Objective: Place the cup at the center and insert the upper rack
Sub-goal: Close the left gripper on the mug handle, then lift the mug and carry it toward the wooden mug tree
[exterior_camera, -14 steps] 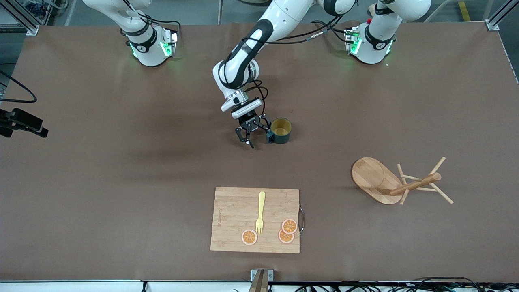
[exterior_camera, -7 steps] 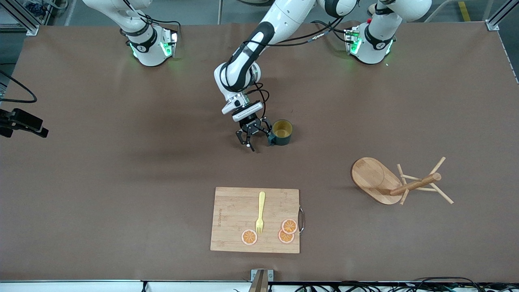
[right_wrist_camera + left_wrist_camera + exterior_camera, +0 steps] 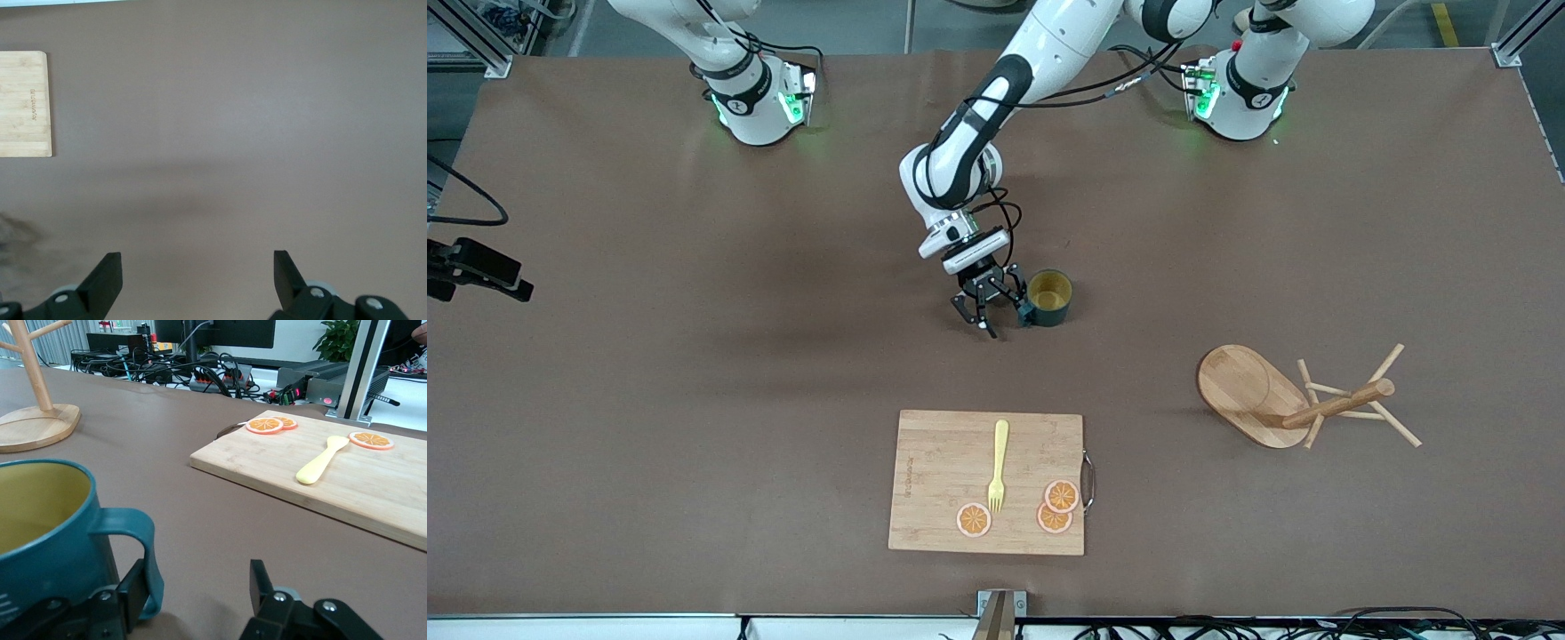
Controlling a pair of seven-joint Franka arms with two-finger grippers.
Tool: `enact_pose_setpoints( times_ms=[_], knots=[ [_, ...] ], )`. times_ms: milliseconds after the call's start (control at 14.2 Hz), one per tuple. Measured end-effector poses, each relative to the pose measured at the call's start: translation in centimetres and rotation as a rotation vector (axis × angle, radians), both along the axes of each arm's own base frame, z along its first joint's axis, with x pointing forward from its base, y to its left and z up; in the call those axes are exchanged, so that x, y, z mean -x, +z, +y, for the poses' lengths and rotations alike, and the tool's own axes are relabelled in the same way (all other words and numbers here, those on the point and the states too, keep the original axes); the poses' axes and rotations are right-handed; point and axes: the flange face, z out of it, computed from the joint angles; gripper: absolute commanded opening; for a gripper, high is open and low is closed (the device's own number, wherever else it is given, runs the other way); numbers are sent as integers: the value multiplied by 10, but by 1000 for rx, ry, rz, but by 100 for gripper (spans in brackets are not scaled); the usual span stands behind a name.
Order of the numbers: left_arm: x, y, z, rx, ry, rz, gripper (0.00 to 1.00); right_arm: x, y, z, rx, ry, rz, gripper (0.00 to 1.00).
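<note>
The dark teal cup point(image 3: 1049, 296) with a mustard-yellow inside stands upright near the table's middle; it fills a corner of the left wrist view point(image 3: 47, 533). My left gripper point(image 3: 998, 316) is low at the table beside the cup, on its handle side, and open point(image 3: 197, 583). One of its fingers point(image 3: 130, 593) rests against the handle; the handle is between the two fingers. The wooden mug tree point(image 3: 1280, 400) stands upright toward the left arm's end, nearer the front camera than the cup, and shows in the left wrist view point(image 3: 37, 427). My right gripper point(image 3: 197, 267) is open and empty, high over bare table.
A bamboo cutting board point(image 3: 987, 480) lies near the table's front edge with a yellow fork point(image 3: 998, 462) and three orange slices point(image 3: 1055, 507) on it. It also shows in the left wrist view point(image 3: 320, 473) and the right wrist view point(image 3: 23, 103).
My left gripper has moved a little toward the left arm's end and nearer the front camera, and the cup has slid the same way with it.
</note>
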Motion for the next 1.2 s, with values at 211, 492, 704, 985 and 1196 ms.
enact_pose_setpoints(
  times_ms=[211, 492, 704, 985, 1196],
  knots=[
    [-2, -1, 2, 14, 17, 3, 34, 0, -3, 0, -1, 0, 6, 100],
    [-1, -2, 2, 21, 27, 12, 17, 0, -4, 0, -1, 0, 8, 100],
    [0, -2, 2, 24, 29, 13, 4, 0, -4, 0, -1, 0, 8, 100],
    [1, 1, -1, 71, 74, 27, 0, 0, -4, 0, -1, 0, 9, 100],
    [-1, 12, -8, 125, 119, 51, 0, 0, -4, 0, -1, 0, 9, 100]
  ],
)
